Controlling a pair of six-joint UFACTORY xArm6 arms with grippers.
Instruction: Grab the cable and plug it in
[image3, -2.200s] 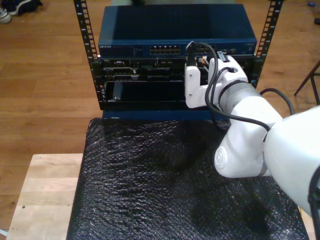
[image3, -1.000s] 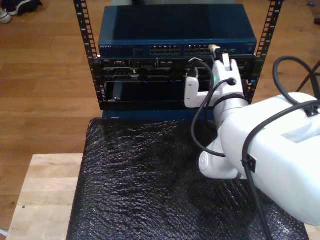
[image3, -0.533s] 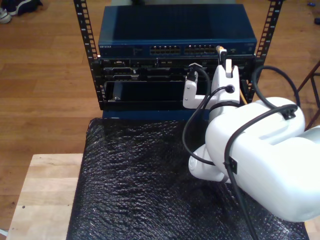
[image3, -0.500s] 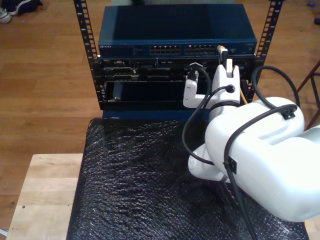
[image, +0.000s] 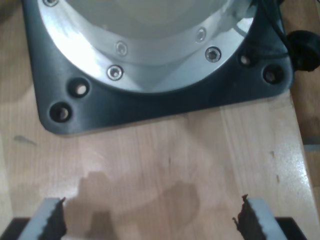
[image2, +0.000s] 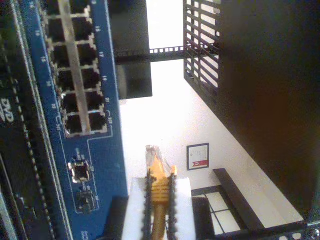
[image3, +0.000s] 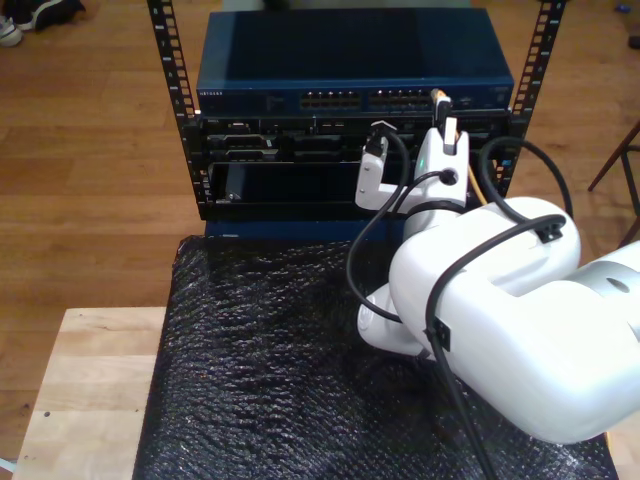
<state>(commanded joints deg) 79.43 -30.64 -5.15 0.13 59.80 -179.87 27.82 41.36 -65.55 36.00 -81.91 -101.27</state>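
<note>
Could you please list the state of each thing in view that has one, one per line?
Cable: gripped near its tip, plug free in the air, not yet in a port.
My second gripper: shut on the cable, beside the switch.
My first gripper: open, holding nothing, above a wooden surface.
Switch ports: those visible are unplugged.

Rack (image3: 180, 110) stands behind the mat (image3: 270, 360), which lies on the wooden table (image3: 90, 390). Network switch (image3: 350, 60) sits topmost in the rack, other units beneath it. In the exterior view, my second gripper (image3: 440, 100) is before the switch front, toward the exterior view's right, cable (image2: 159, 182) clamped between its jaws, plug tip just beside the port block (image2: 75, 65), apart from it. My first gripper (image: 150, 220) hangs over bare wood, before an arm's base plate (image: 150, 100).
</note>
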